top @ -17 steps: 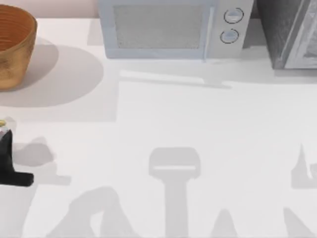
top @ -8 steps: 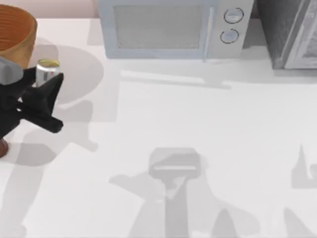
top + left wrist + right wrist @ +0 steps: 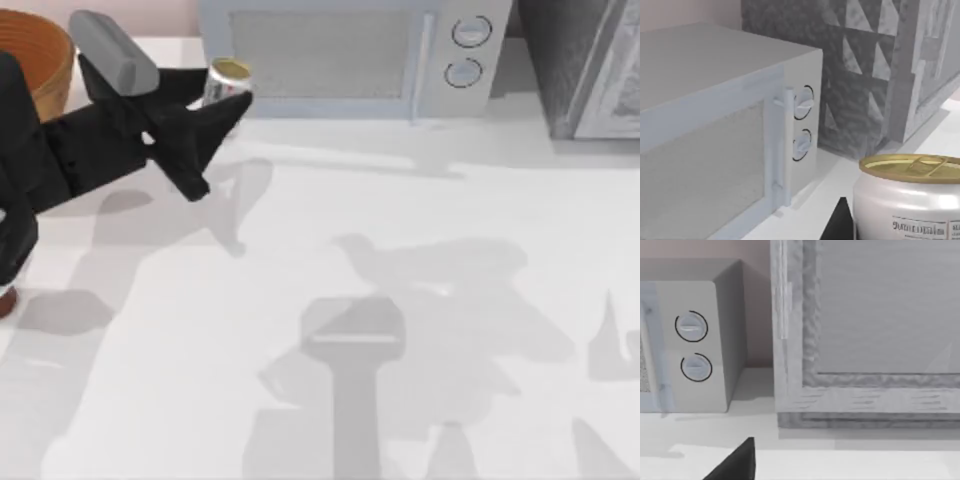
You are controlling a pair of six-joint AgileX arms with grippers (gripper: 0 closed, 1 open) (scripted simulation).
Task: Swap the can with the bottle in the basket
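Close in front of the microwave, just off its lower left corner, we've got the can clamped in our left gripper, lifted off the table by the look of the shadow sitting apart below it. From the left wrist view the can is right up against the camera: smooth glossy white body, dull gold pull-tab top, fine print on the label, upright as far as we can tell. Next job, we reckon, is setting it down on the open table in front of the microwave; the basket sits left of the microwave against the same back edge, partly behind our own arm. To do that well we'd keep the can upright and lower it onto the clear tabletop. We'd also steer clear of the microwave door. We can't see inside the basket, so no idea if a bottle's in there. The basket is a deep round woven thing, orange-brown with fine horizontal ribs. The microwave is a pale boxy unit with a mesh window and two round knobs; right of it stands a grey textured cabinet. Our right gripper is parked facing that cabinet; can't tell its finger state.
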